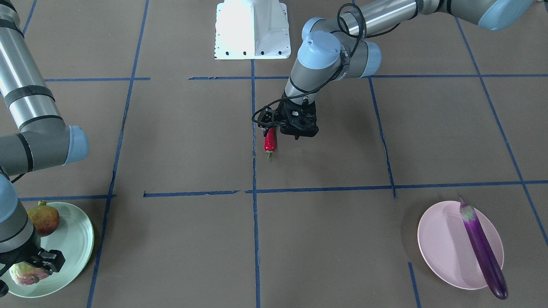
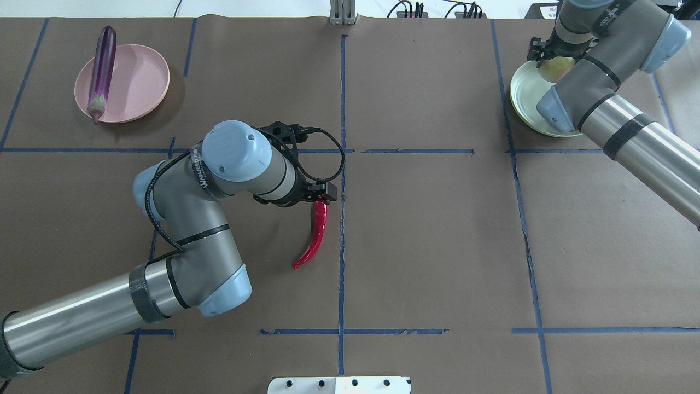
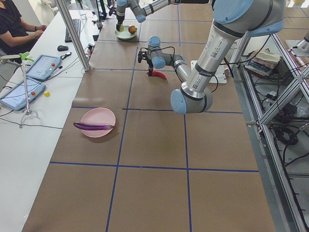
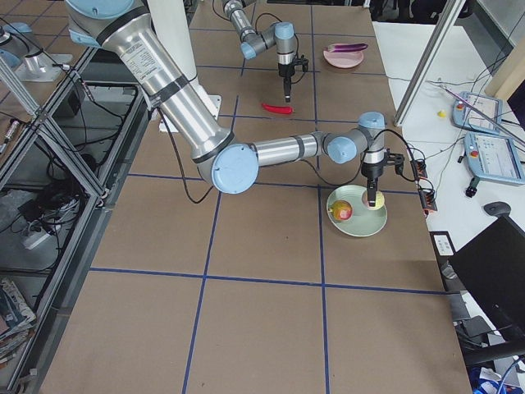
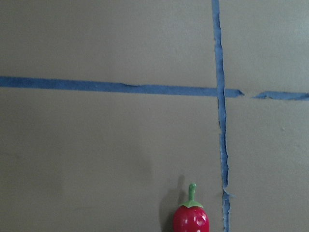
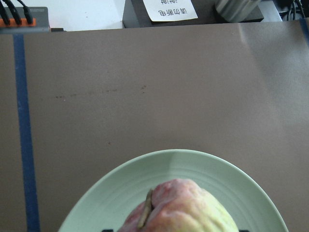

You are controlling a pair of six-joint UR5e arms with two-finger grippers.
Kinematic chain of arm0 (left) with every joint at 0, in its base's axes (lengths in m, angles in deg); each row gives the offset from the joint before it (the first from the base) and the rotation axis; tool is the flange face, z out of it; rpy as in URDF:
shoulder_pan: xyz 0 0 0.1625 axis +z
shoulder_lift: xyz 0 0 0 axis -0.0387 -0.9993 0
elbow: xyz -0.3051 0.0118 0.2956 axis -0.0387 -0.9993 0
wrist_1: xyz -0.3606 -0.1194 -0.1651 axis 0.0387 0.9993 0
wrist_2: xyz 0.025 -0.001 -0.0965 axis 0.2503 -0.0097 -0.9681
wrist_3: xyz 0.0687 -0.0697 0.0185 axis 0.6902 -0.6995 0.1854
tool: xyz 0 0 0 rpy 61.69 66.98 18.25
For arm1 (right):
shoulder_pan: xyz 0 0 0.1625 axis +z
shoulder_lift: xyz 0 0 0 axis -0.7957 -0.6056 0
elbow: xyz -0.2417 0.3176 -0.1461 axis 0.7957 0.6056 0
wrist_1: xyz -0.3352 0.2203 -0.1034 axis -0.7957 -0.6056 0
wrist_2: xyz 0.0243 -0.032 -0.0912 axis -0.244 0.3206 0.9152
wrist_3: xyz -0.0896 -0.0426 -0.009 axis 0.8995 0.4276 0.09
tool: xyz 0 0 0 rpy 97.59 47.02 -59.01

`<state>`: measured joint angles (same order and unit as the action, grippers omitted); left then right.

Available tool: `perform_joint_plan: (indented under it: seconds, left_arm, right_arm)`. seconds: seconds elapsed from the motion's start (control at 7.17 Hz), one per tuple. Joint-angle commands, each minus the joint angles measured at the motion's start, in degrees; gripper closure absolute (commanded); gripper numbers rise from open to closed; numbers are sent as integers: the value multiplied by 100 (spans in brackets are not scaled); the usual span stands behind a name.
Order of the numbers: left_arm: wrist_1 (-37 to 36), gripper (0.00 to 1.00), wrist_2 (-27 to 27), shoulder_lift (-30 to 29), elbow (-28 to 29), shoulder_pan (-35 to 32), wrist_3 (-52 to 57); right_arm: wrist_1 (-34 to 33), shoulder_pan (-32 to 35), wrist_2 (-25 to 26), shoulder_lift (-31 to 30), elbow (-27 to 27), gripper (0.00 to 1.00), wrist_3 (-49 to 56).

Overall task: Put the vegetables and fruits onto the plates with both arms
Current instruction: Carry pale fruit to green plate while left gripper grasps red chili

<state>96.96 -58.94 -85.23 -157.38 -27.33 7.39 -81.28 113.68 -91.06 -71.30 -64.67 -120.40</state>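
The red chili [image 2: 311, 235] lies on the brown table near the centre. My left gripper [image 2: 324, 196] is right at its stem end; it is open. The left wrist view shows only the chili's green-stemmed end [image 5: 191, 217]. The purple eggplant [image 1: 483, 252] lies across the pink plate [image 1: 445, 248]. The pomegranate [image 1: 44, 218] sits on the mint green plate [image 1: 77, 239]. My right gripper [image 1: 36, 266] is opening around the pale yellow-green fruit [image 6: 178, 208] on that plate [image 6: 193, 164], a finger on each side.
The white base block [image 1: 252, 30] stands at the robot's side of the table. Blue tape lines [image 1: 254, 188] divide the brown surface. A side desk with tablets [image 3: 29, 79] and a seated person [image 3: 14, 24] lies beyond the far table edge.
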Motion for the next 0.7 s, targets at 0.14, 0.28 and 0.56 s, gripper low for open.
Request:
perform_joint_plan:
  seconds: [0.14, 0.28, 0.56]
  left_arm:
    - [-443, 11, 533, -648, 753, 387, 16]
    - [-443, 22, 536, -667, 773, 388, 7]
    - [-461, 100, 536, -667, 756, 362, 94]
  right_arm:
    - [2, 4, -26, -6, -195, 0, 157]
    - [-15, 13, -70, -14, -273, 0, 157]
    - [2, 21, -342, -32, -327, 0, 157]
